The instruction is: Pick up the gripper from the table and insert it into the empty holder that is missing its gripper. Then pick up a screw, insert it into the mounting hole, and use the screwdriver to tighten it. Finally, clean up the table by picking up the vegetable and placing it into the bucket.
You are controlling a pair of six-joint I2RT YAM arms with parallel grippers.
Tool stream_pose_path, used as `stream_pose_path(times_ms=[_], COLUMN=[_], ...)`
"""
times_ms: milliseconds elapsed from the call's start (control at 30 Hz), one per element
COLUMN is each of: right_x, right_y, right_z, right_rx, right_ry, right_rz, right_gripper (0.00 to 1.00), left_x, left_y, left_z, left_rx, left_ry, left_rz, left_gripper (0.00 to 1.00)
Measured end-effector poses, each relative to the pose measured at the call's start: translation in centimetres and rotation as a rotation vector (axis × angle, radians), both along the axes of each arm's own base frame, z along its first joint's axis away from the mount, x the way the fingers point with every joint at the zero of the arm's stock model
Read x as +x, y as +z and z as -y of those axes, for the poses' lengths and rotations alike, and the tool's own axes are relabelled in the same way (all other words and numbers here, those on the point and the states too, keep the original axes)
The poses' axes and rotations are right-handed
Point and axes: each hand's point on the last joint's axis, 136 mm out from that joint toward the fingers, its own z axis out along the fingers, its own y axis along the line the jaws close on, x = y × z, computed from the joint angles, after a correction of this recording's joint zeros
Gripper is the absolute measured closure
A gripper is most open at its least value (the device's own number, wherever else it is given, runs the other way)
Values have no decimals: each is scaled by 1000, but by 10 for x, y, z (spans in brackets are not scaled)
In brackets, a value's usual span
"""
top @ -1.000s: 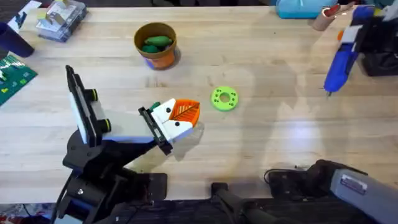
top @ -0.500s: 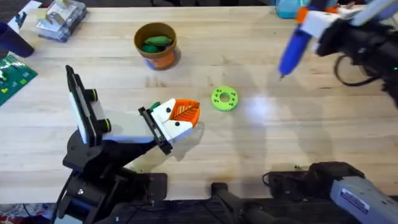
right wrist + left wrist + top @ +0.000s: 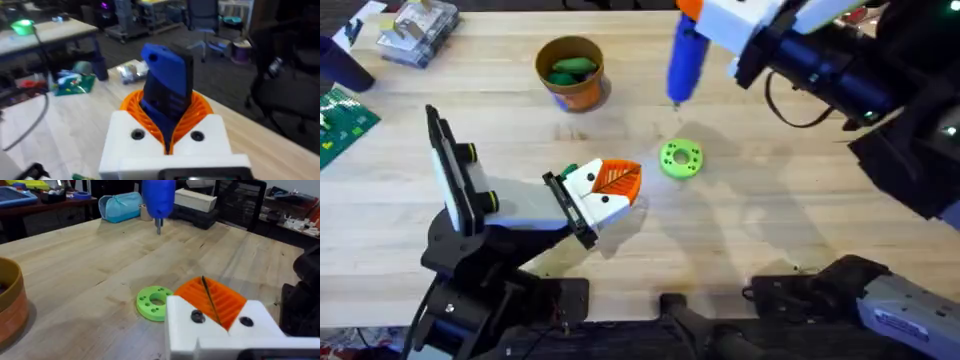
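- Between the ribbed orange pads of the right gripper (image 3: 167,120) sat the screwdriver (image 3: 684,60). The jaws were clamped on its fat blue handle, and the thin metal tip pointed down, clear of the wood.
- Over the worktop (image 3: 800,200), the tool hung near the far edge, about midway along it. It was just beyond the disc (image 3: 681,158) and to the right of the bucket (image 3: 571,72).
- The left gripper (image 3: 207,287) was closed.
- Toward the near-left corner stood the holder (image 3: 520,210), a smooth white boxy body ending in a thin black flange, on a black stand with yellow-green knobs.
- Against that flange lay the gripper (image 3: 605,185), a white wedge with dark dots and an orange leaf-like ribbed finger. It looked seated, so the insertion step seemed done.
- No screw could be made out, and whether one already sat in the mounting hole was not visible.
- The step in hand looked like bringing the screwdriver to the holder for tightening.
- Next, the tip would need to travel toward the near-left corner and line up squarely with the screw head. It would then have to press lightly and turn without slipping on the hard, smooth plastic.
- The disc was flat, bright green plastic pierced with round holes, lying near the middle of the worktop, just beside the orange finger.
- The bucket was a small round orange pail with a tan-yellow rim, standing near the far edge, left of the middle.
- Inside it lay a vegetable (image 3: 570,68), green and rounded, but another still lay on the table, so the clean-up was not done yet.
- The worktop itself was pale planked wood with a slight sheen.
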Motion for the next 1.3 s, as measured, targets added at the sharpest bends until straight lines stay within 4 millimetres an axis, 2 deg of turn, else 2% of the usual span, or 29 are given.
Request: stream_pose_path(times_ms=[300, 633, 733, 900, 1200, 1300], right_x=[-53, -101, -109, -112, -109, -109], right_y=[48, 59, 56, 37, 18, 19], right_z=[-46, -85, -99, -117, -121, -121], right_rx=[122, 176, 185, 156, 106, 108], right_ry=[189, 361, 403, 442, 443, 442], right_rz=[164, 203, 206, 159, 97, 99], right_gripper=[975, 975, 975, 975, 975, 975], left_x=[0, 0, 0, 0, 0, 0], left_y=[0, 0, 0, 0, 0, 0], left_z=[0, 0, 0, 0, 0, 0], left_rx=[0, 0, 0, 0, 0, 0], left_ry=[0, 0, 0, 0, 0, 0], left_rz=[0, 0, 0, 0, 0, 0], left_gripper=[987, 987, 987, 987, 987, 987])
